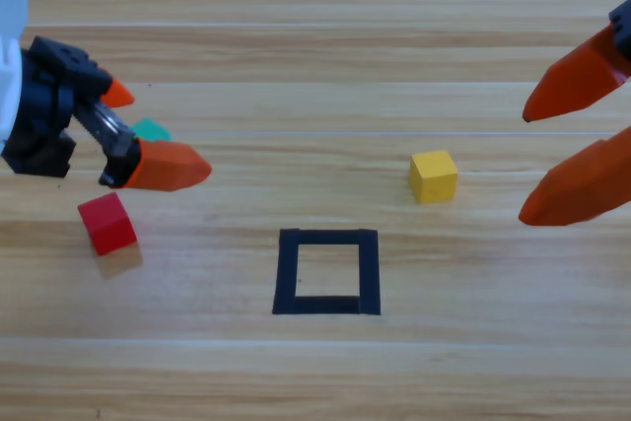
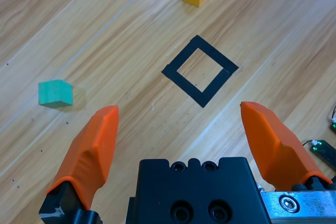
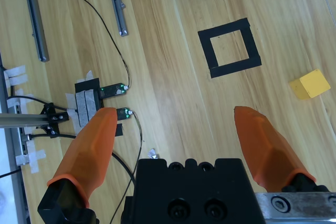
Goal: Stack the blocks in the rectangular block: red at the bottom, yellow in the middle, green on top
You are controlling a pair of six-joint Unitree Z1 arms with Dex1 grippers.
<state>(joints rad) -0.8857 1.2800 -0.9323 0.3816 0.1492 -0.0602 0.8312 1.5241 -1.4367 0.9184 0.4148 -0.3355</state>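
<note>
Blocks lie scattered on the wooden bench, none yet inside the black tape square at its middle. Left pincer, jaws apart and empty, hangs over the left side, partly covering the green block, with the red block just below it. Right pincer, jaws also apart and empty, waits at the right edge near the yellow block. Red must go down first, so the likely next move is a left-arm grasp. The risk: red sits tilted against the wood grain, and jaws closing askew could nudge it aside or grip it by its corners, leaving a crooked base that topples the two blocks above
</note>
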